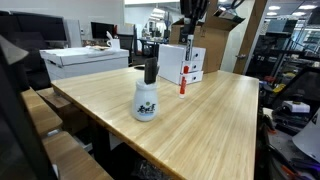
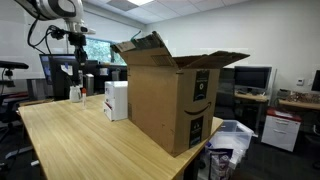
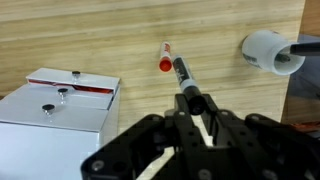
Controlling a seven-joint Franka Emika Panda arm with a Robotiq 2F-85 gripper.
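Observation:
My gripper (image 3: pixel 192 105) is shut on a marker (image 3: pixel 178 72) with a black body and a black tip. The marker hangs upright from the jaws, tip up, well above the wooden table (image 1: pixel 210 120). In an exterior view the gripper (image 1: pixel 190 18) is high over the table and the marker (image 1: pixel 183 80) reaches down beside a white and red box (image 1: pixel 190 62). A white cup with a black item sticking out of it stands nearer the table's front; in the wrist view the cup (image 3: pixel 264 51) lies to the upper right. The tip does not touch the wood.
The white box (image 3: pixel 58 110) with red trim sits left of the marker in the wrist view. A large open cardboard box (image 2: pixel 175 95) stands on the table behind it. Desks, monitors and chairs surround the table (image 2: pixel 70 135).

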